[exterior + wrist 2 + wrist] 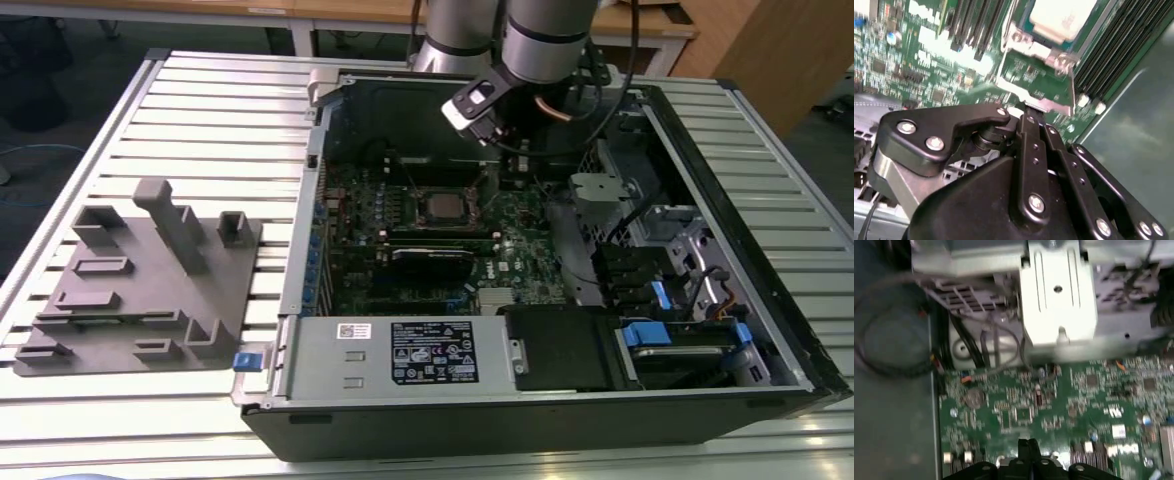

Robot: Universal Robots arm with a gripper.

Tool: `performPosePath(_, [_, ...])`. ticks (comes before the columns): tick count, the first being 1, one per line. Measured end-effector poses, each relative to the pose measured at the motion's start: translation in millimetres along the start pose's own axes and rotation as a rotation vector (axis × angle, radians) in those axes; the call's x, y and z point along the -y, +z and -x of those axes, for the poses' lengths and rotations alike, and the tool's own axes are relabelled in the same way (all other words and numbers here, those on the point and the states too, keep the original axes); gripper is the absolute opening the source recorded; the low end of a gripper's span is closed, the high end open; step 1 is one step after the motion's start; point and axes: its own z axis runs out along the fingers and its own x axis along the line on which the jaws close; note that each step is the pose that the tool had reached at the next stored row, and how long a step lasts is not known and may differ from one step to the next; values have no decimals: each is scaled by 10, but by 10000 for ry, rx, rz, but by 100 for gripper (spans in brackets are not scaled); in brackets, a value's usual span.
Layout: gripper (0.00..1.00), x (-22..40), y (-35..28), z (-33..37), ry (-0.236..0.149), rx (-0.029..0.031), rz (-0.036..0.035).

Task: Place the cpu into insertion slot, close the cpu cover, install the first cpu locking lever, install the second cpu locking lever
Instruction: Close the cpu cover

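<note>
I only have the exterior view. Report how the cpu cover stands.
Observer: In the second wrist view the cpu cover is open, folded back off the cpu, and the green board shows through its window.
Operator: Now give me the end effector against that cover.
Observer: In the second wrist view the end effector is shut, with its tip right at the cover's free edge, the edge far from the cpu. I cannot tell whether it is pinching that edge or only touching it.
</note>
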Motion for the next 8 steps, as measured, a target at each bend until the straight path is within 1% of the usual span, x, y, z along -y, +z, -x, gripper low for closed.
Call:
performPosePath(6, [11, 272, -11, 26, -3, -30, 250])
performPosePath(8, [11, 361, -16, 35, -3, -42, 302])
